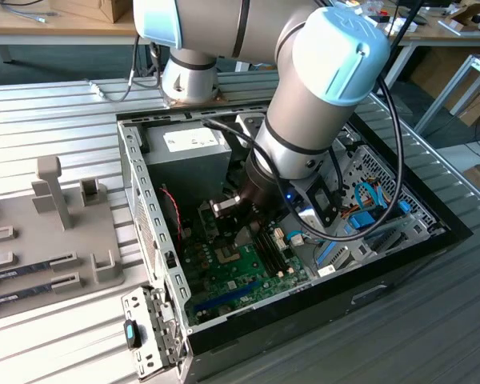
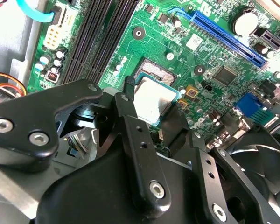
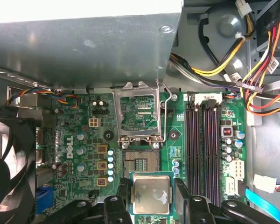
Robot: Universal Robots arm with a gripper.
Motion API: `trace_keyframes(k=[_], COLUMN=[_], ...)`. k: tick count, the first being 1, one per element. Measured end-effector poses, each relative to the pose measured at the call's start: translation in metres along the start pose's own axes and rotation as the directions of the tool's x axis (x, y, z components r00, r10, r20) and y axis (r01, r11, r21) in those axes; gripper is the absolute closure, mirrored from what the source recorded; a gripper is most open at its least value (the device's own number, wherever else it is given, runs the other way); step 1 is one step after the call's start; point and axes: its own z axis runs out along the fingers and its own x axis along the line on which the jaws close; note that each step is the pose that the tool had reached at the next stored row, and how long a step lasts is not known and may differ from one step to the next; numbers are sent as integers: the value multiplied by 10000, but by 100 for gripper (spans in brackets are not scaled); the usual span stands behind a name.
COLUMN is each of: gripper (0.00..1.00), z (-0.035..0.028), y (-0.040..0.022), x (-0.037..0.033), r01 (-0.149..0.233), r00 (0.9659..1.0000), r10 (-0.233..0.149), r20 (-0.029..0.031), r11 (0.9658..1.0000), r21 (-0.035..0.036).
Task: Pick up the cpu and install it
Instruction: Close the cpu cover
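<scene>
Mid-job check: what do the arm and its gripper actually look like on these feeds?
The silvery-grey tubular arm has rounded joints with pale blue caps, and black cables loop alongside it. The matte black gripper has angular, bar-shaped fingers with small holes, held together by silver screws.

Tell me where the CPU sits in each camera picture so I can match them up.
Exterior view: hidden behind the arm's wrist, over the green motherboard.
First wrist view: the cpu sits between the black fingers, beside the open socket.
Second wrist view: the cpu, again between the fingers.
Shared landmark: the black memory slots.
</scene>
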Motion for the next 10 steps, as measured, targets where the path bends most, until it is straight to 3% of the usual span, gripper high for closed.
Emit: trace_keyframes(k=[10], gripper=[53], z=[28], y=[-1], x=[-2], r01=[0], r00=[10000], r10=[0], r20=[0], r11=[10000], r21=[0])
